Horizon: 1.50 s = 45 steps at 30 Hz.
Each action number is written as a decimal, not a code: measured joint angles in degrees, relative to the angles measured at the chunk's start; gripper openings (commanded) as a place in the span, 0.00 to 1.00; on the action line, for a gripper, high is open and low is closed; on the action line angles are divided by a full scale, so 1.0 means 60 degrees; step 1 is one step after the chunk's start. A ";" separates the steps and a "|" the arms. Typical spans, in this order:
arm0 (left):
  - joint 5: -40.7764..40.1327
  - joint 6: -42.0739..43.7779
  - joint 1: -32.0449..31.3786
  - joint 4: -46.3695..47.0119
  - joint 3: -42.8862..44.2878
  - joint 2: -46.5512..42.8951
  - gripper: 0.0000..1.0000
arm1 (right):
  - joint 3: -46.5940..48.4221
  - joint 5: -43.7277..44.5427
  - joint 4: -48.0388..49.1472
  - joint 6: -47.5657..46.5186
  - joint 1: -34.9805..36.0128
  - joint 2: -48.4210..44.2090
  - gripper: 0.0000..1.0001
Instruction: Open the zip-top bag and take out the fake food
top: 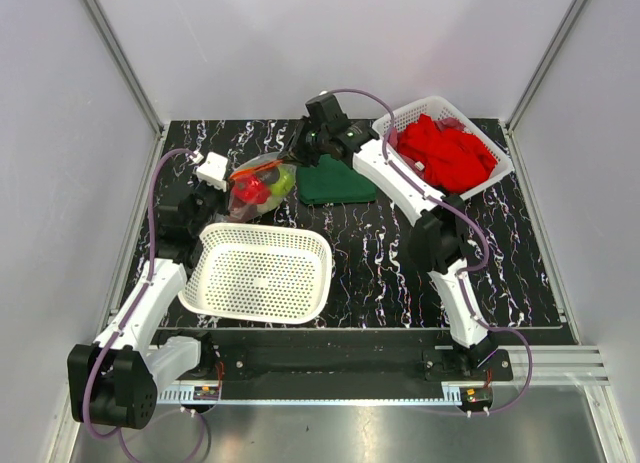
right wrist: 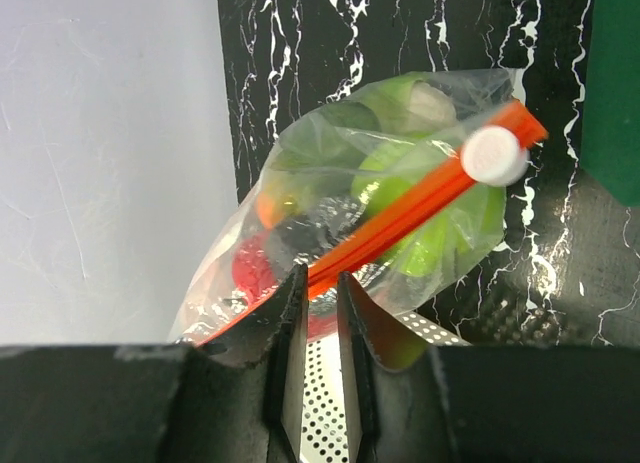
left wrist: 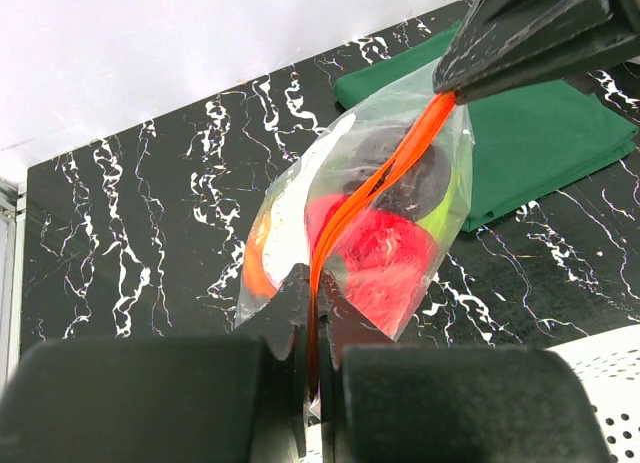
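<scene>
Zip-top bag [top: 262, 188], clear crinkly plastic with a red-orange zip strip [left wrist: 385, 168], hangs between my two hands at the far left of the black marbled table [top: 380, 273]. It is just beyond the empty white perforated basket [top: 300, 303] and left of the folded green cloth [top: 335, 183]. My left gripper [left wrist: 312, 328] is pressed together on the near-left end of the strip, and my right gripper [right wrist: 320, 283] is partly open near the far-right end, not yet gripping it. The small plastic fake food [left wrist: 385, 248], red and green pieces, sags inside below the strip. I cannot tell for sure whether the seal has parted anywhere. My left hold seems to clamp the two lips together, so pulling the ends apart would only stretch the strip. To do this well, I think one hand should regrip a single lip near the middle while the other anchors the opposite lip. Then I would peel the lips apart gently, with the mouth upward and over the basket, so nothing rolls away.
</scene>
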 measured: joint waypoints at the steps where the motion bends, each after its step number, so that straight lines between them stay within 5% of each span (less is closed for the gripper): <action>1: 0.0004 0.0000 0.0000 0.0000 0.0000 0.0000 0.00 | -0.0066 -0.0007 0.0051 0.0026 0.0000 0.0000 0.25; 22: 0.0073 -0.0004 0.0000 0.0000 0.0000 0.0000 0.00 | -0.1985 0.0262 0.0852 0.0175 0.0000 -0.0954 0.44; 45: 0.0084 -0.0007 0.0000 0.0000 0.0000 0.0000 0.00 | -0.3475 -0.0004 0.1960 0.0539 0.0051 -0.1872 0.39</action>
